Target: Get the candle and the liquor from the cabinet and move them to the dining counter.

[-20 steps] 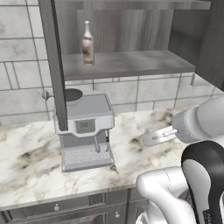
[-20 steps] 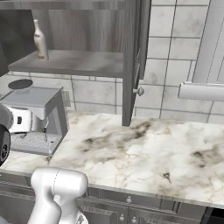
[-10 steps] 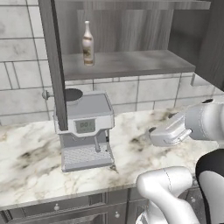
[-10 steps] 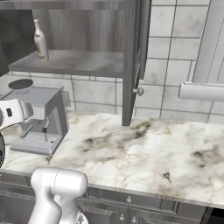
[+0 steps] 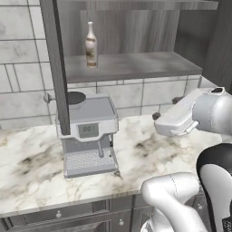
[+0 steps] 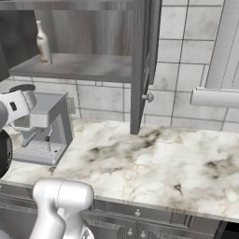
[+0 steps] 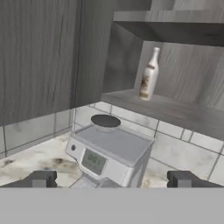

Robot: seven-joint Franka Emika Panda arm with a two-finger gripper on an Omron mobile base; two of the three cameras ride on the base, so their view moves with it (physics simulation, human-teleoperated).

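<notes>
The bottle (image 5: 91, 45) stands upright near the left end of the shelf (image 5: 136, 65) in the open cabinet (image 6: 142, 56). Below it a coffee machine (image 5: 87, 134) sits on the marble worktop (image 6: 154, 158). The gripper (image 7: 112, 180) hangs over the worktop, jaws spread wide and empty.

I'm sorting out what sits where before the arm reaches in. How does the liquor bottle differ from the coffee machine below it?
The liquor is slender, pale with a brownish label and a long neck; the coffee machine is a boxy grey block with a small display. The liquor stands on the open cabinet's shelf; the coffee machine sits lower, on the marble worktop. The liquor is far smaller. Both stand upright, and nothing grips either.
</notes>
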